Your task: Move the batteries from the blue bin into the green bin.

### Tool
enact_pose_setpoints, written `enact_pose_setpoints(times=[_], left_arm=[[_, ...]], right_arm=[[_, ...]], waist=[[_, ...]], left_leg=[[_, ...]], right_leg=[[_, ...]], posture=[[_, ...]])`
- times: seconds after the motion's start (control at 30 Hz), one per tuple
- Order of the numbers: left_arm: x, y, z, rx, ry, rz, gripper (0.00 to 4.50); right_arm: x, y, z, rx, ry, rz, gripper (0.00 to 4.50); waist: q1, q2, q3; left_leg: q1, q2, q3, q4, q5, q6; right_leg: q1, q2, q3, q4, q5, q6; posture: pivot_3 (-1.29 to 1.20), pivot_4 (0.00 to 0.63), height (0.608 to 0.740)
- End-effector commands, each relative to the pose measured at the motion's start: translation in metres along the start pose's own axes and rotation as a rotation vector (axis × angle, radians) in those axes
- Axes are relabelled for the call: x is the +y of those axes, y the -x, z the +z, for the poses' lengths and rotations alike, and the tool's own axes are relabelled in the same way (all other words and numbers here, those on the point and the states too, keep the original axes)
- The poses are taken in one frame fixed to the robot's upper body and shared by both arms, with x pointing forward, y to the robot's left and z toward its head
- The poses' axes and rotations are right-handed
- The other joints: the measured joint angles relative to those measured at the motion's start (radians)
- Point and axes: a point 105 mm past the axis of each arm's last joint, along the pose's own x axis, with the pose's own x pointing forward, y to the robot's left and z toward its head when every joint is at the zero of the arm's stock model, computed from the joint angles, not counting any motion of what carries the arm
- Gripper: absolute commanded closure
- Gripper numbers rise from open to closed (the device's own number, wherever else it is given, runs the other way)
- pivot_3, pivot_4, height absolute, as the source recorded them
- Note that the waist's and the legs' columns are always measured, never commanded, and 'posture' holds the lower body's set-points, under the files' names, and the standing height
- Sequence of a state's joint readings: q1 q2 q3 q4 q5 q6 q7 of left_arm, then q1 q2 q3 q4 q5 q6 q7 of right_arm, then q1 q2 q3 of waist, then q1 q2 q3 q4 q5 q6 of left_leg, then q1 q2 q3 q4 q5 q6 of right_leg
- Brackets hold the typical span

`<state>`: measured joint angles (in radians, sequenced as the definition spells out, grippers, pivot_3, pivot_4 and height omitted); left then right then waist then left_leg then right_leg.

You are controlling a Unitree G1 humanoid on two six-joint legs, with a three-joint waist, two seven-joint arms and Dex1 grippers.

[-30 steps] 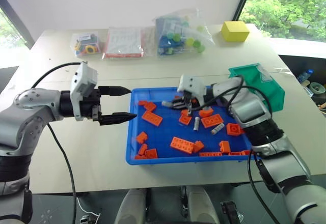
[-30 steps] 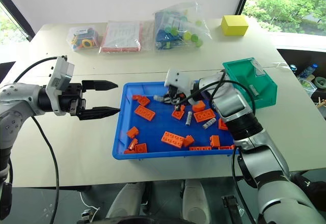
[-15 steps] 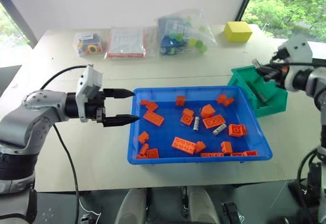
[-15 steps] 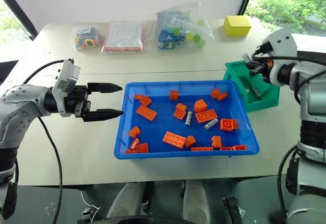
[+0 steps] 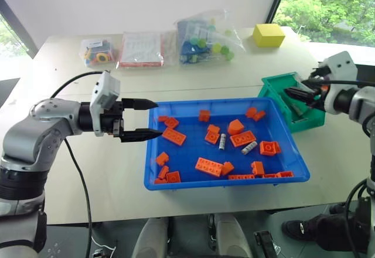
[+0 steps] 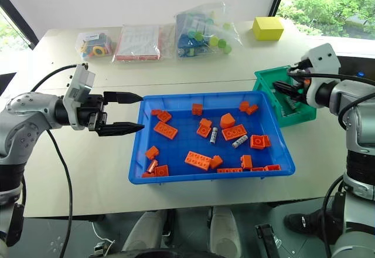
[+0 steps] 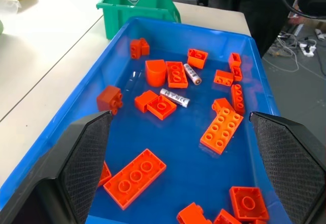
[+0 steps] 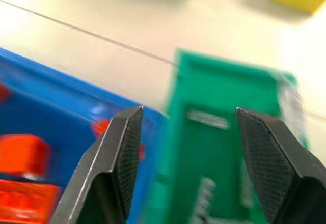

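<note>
The blue bin [image 5: 228, 183] sits mid-table with two batteries [image 5: 222, 142] [image 5: 249, 148] lying among orange bricks; the left wrist view shows those batteries [image 7: 174, 98] too. The green bin [image 5: 275, 88] stands at the blue bin's far right corner. My right gripper [image 5: 294, 95] hovers over the green bin [image 8: 224, 81], open and empty, and a blurred pale cylinder [image 8: 208, 119] lies in the bin below it. At the blue bin's left wall my left gripper [image 5: 159, 118] points across the bin, open and empty.
Several orange bricks [image 5: 210, 166] are scattered through the blue bin. A yellow block [image 5: 269, 35] and three bags of parts [image 5: 205, 40] line the table's back. A person [image 7: 239, 0] stands beyond the table's right end.
My right gripper left the blue bin shut on a battery, swung right over the green bin and opened. The left gripper stayed by the blue bin's left wall.
</note>
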<state>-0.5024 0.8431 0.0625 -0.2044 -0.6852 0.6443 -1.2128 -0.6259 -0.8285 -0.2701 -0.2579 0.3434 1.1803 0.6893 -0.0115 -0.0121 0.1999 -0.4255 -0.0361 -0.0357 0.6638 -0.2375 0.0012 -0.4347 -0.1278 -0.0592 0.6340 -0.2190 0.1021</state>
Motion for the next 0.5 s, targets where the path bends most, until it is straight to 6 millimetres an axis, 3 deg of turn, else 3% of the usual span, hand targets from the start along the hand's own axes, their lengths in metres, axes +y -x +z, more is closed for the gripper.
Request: enact_pose_setpoints(times=[0.03, 0.1, 0.17, 0.5], left_arm=[[-0.005, 0.004, 0.008, -0.006, -0.039, -0.001, 0.00], [-0.006, 0.003, 0.008, -0.004, -0.035, -0.009, 0.00], [-0.007, 0.002, 0.009, -0.001, -0.033, -0.019, 0.00], [-0.008, 0.001, 0.013, 0.004, -0.044, -0.036, 0.00]], right_arm=[[0.039, 0.004, 0.004, 0.000, -0.052, 0.136, 1.58], [0.072, 0.000, -0.015, 0.066, -0.115, 0.253, 1.58], [0.093, -0.002, -0.032, 0.126, -0.153, 0.310, 1.58], [0.140, -0.021, -0.074, 0.256, -0.253, 0.399, 1.58]], waist=[[0.001, 0.000, 0.000], [0.004, -0.001, -0.001], [0.007, -0.002, -0.001], [0.018, -0.001, -0.001]], left_leg=[[0.000, 0.000, 0.000, 0.000, 0.000, 0.000], [0.000, 0.000, -0.002, 0.000, 0.000, 0.000], [0.000, 0.000, -0.004, 0.000, 0.000, 0.000], [0.000, -0.001, -0.003, 0.001, 0.000, 0.000]], right_leg=[[0.000, 0.000, 0.000, 0.000, 0.000, 0.000], [0.000, 0.000, 0.000, 0.000, 0.000, 0.000], [0.001, 0.000, 0.000, 0.000, 0.000, 0.000], [0.000, 0.000, 0.001, -0.001, 0.000, 0.000]], posture=[[0.00, 0.150, 0.692], [0.00, 0.150, 0.692], [0.00, 0.150, 0.692], [0.00, 0.150, 0.692]])
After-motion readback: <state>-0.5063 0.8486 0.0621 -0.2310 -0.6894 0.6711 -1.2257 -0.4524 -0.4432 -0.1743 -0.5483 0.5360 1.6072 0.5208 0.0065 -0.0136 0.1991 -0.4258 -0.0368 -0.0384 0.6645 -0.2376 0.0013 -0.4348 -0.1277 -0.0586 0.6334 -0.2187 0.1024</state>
